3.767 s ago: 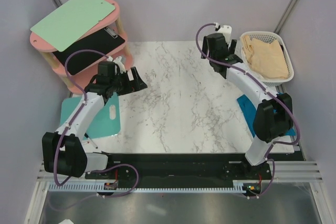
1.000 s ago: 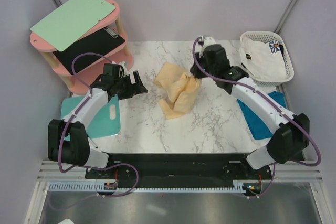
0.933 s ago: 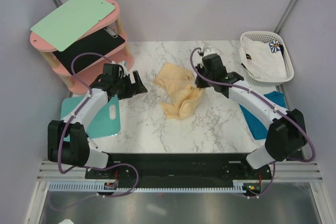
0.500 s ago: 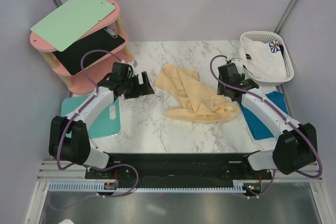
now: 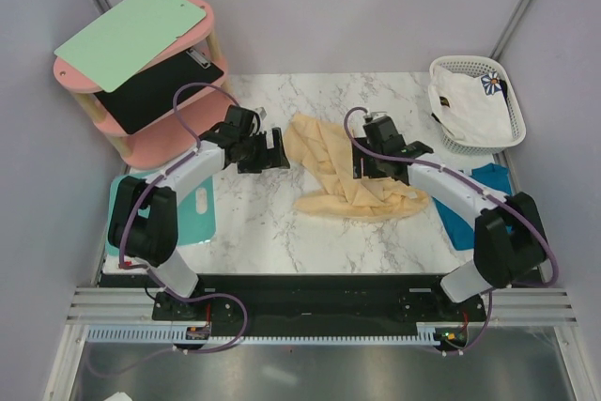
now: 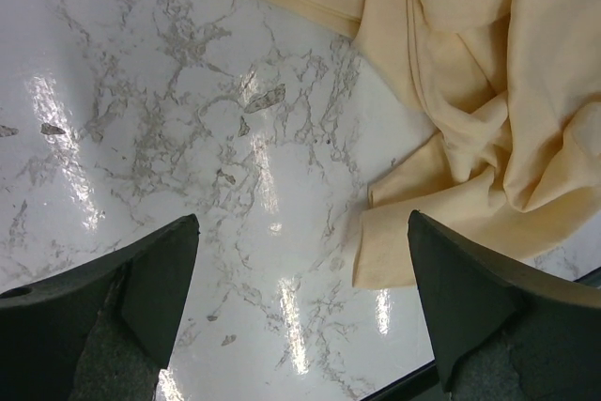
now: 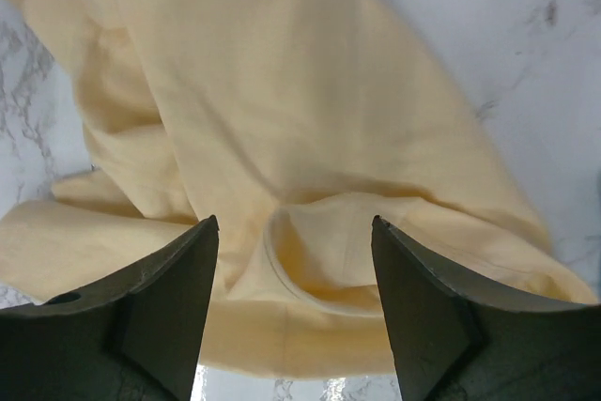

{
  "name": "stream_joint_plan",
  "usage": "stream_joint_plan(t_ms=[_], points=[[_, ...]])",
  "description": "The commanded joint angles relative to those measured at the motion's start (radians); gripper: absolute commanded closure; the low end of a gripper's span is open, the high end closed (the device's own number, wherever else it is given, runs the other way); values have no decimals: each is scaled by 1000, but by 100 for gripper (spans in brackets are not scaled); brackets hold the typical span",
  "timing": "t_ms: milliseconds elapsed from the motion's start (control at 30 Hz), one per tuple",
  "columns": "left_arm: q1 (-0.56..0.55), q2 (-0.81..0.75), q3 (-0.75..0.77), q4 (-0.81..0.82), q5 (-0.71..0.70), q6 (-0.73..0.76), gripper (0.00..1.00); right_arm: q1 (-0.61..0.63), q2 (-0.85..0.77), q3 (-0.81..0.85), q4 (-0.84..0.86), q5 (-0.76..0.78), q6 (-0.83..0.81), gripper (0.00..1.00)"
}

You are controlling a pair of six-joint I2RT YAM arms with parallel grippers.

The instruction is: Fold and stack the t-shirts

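Grey-walled marble table [image 5: 282, 223]; the yellow shirt [image 5: 329, 161] lies crumpled at its middle, long axis running from far left to near right. The right gripper [image 7: 293, 232] hangs directly over the cloth, jaws wide and empty, straddling a curved fold; the left gripper [image 6: 302, 232], wider open and empty, sits over bare marble just beside the shirt's left edge; the right arm looks better placed to grab.

No legible text or labels.
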Motion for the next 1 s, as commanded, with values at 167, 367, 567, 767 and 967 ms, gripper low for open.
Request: stream_joint_plan(t_ms=[167,367,567,767,967], points=[[-9,22,45,3,-14,-7,2,65,159,65,-80,2,4,37],[-7,64,61,2,-23,-7,2,94,176,66,-100,17,21,93],[-7,156,150,2,-40,-13,2,100,67,81,-95,129,35,100],[-7,242,270,2,-89,-17,5,99,-242,66,-68,485,81,100],[-7,398,413,2,-173,-45,18,88,-390,20,6,752,90,100]])
